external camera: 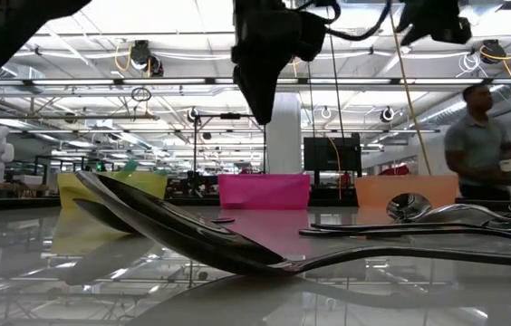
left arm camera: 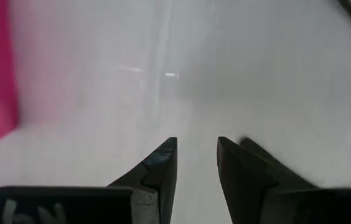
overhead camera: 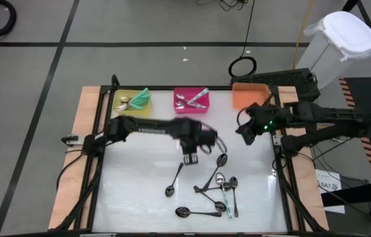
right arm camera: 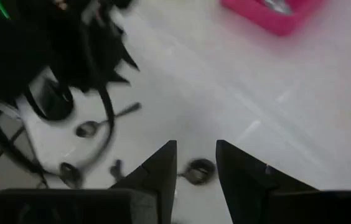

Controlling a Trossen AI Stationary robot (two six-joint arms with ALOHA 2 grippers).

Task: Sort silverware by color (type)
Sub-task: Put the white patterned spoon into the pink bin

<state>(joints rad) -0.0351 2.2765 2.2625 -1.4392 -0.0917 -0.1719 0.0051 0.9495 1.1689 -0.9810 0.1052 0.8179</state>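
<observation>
Spoons (overhead camera: 215,187): loose cluster on the table's near-centre; more in yellow bin (overhead camera: 123,108) and pink bin (overhead camera: 180,105).
Left gripper (overhead camera: 191,158): above the cluster; wrist view shows fingers parted, empty.
Right gripper (overhead camera: 245,136): beside orange bin (overhead camera: 245,95), fingers parted, empty.
Low view only: person (external camera: 477,145) behind.

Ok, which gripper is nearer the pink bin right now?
Left. The left gripper hangs just in front of the pink bin, slightly apart; the right gripper sits farther off to its side, below the orange bin.

no text can be read with any certainty. a white tag (overhead camera: 328,185) at the right edge of the high view carries dark characters, too small to make out.
</observation>
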